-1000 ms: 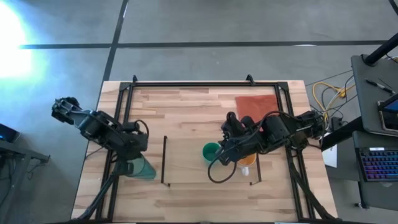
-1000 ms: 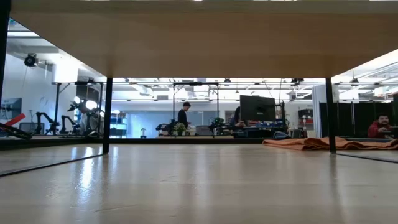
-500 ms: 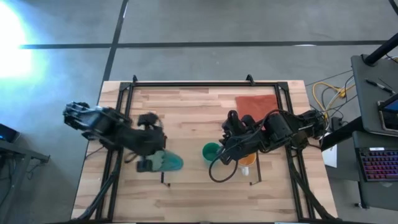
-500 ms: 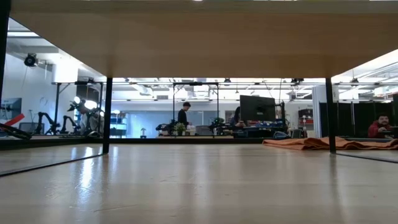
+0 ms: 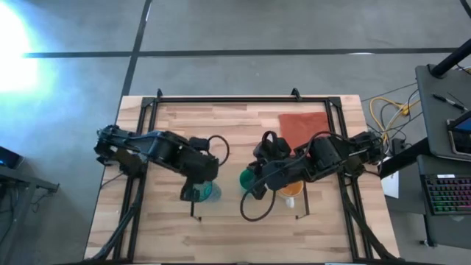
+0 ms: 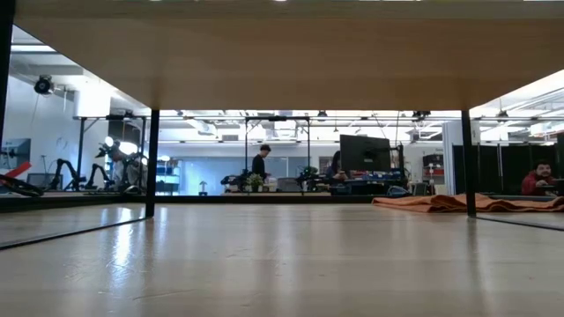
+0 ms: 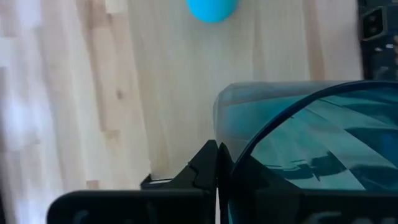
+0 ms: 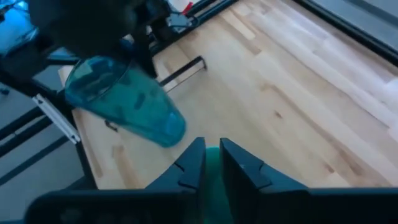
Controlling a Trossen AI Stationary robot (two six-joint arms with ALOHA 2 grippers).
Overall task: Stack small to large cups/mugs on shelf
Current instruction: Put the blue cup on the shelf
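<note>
Light wood counter (image 5: pixel 235 125), lab room behind it. We see the left pincer (image 5: pixel 197 193) clamped on the tilted teal tumbler (image 5: pixel 204 192) over the shelf's (image 5: pixel 221 202) left bar. Right pincer (image 5: pixel 252 182) closing by the green cup (image 5: pixel 248 179), orange mug (image 5: pixel 290 193) just beside.

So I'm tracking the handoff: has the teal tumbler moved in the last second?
Yes. Held in the left gripper, the teal tumbler has gone rightward, from outside the shelf's left bar to over it, toward the green cup.
</note>
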